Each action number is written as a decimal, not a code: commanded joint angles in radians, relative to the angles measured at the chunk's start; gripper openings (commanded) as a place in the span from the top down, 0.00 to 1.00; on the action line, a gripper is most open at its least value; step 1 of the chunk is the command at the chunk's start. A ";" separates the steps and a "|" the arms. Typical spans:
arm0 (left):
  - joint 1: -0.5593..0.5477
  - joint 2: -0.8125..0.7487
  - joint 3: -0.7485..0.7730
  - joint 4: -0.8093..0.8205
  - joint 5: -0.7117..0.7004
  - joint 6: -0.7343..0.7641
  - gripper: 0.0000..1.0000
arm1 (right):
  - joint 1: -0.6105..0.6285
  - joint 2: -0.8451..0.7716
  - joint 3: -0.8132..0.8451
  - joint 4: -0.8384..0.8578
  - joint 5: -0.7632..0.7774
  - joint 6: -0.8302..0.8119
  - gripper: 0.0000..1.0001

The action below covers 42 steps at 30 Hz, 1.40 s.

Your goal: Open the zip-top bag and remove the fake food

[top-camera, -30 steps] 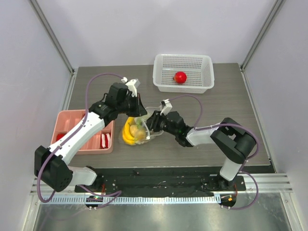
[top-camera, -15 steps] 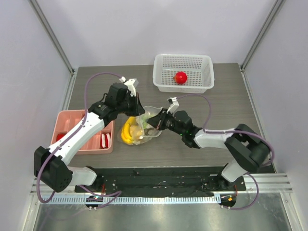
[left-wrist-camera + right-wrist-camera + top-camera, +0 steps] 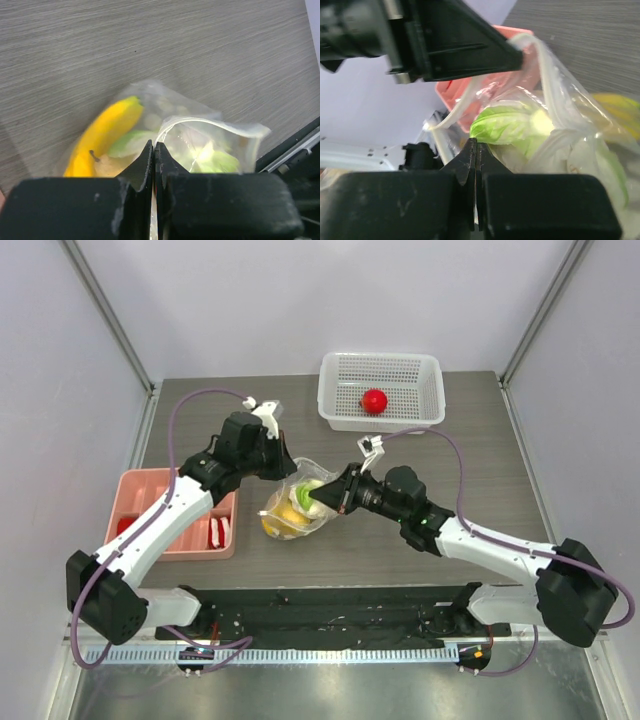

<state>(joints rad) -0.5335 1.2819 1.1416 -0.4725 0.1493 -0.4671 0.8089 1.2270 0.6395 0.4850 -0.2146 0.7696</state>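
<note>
Right end effector shifted rightward — dark wood-grain table, pale walls.

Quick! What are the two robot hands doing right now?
Left gripper: closed, pinching the rim of the clear dotted plastic bag.
Right gripper: closed, pinching the green leaves inside the same bag.

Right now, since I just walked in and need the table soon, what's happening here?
The zip-top bag mid-table is open. The left gripper has its jaws shut on an edge of its mouth, and the right gripper has its jaws shut on the green leaves inside. The banana bunch and cauliflower are inside; one red fruit lies in the white basket.
</note>
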 commanded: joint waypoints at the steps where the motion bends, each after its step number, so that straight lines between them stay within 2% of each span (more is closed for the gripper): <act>1: 0.007 0.003 0.026 -0.011 -0.017 0.015 1.00 | 0.013 -0.081 0.072 0.072 -0.158 -0.042 0.99; 6: 0.024 0.004 0.024 0.001 -0.001 0.007 1.00 | 0.012 -0.112 0.089 0.072 -0.245 -0.090 0.99; 10: 0.032 0.037 0.009 0.067 0.171 -0.019 1.00 | 0.016 -0.035 0.135 0.225 -0.357 -0.052 0.99; 11: 0.032 0.051 0.010 0.072 0.223 -0.022 1.00 | 0.016 -0.011 0.156 0.245 -0.362 -0.055 0.99; 13: 0.032 0.057 0.007 0.077 0.237 -0.039 1.00 | 0.016 0.014 0.216 0.216 -0.332 -0.090 0.99; 17: 0.033 0.043 0.007 0.049 0.152 -0.036 1.00 | 0.006 0.032 0.285 0.195 -0.263 -0.119 0.99; 23: 0.033 -0.009 0.000 0.038 0.041 -0.027 1.00 | -0.022 -0.021 0.339 0.119 -0.141 -0.170 0.99; 29: 0.033 -0.009 0.014 -0.001 -0.020 -0.031 1.00 | -0.043 -0.089 0.399 -0.084 0.045 -0.279 0.99; 31: 0.033 -0.006 0.020 -0.020 -0.059 -0.030 1.00 | -0.102 -0.098 0.410 -0.089 0.038 -0.265 0.99; 32: 0.033 0.000 0.026 -0.023 -0.065 -0.030 1.00 | -0.167 -0.092 0.413 -0.066 -0.018 -0.218 0.99; 35: 0.033 0.022 0.044 -0.064 -0.099 -0.021 1.00 | -0.255 -0.061 0.431 -0.031 -0.078 -0.156 0.99; 42: 0.033 -0.015 0.015 -0.012 -0.054 -0.027 1.00 | -0.425 0.123 0.577 -0.074 -0.060 -0.209 0.99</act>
<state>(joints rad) -0.5022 1.3014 1.1458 -0.5205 0.0856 -0.4942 0.4404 1.2503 1.1069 0.3862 -0.2863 0.5911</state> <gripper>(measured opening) 0.003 0.016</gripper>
